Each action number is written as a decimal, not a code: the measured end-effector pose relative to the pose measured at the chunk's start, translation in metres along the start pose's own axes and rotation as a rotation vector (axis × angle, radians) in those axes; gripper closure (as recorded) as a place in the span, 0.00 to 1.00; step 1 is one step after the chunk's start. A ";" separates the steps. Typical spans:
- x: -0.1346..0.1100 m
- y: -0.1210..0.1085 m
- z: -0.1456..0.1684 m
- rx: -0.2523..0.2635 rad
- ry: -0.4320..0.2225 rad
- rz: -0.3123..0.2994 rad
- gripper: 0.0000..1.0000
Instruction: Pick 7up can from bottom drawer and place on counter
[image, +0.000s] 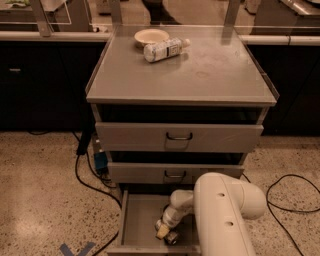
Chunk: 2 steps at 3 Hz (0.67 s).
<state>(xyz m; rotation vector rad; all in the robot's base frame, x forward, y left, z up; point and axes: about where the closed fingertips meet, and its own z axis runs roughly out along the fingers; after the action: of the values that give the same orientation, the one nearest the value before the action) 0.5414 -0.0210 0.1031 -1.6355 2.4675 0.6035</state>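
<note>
The bottom drawer (137, 225) is pulled out, showing its plain grey floor. My white arm reaches down into it, and the gripper (164, 231) hangs low near the drawer's front, slightly left of the middle. The 7up can (172, 238) shows only as a small silvery round bit right at the gripper's tip, mostly covered by the gripper and arm. I cannot see whether the gripper touches it. The counter (210, 75) is the flat grey top of the cabinet, well above the gripper.
A pale bowl (151, 36) and a clear plastic bottle (165, 49) lying on its side sit at the counter's back left. Two drawers with loop handles (179, 136) are slightly open above the arm. Black cables (287, 200) trail on the speckled floor on both sides.
</note>
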 end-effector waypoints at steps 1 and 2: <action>0.000 0.000 0.000 0.000 0.000 0.000 1.00; -0.001 0.001 -0.003 0.000 0.000 0.000 1.00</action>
<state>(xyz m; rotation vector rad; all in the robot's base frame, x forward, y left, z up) 0.5413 -0.0210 0.1064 -1.6356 2.4671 0.6040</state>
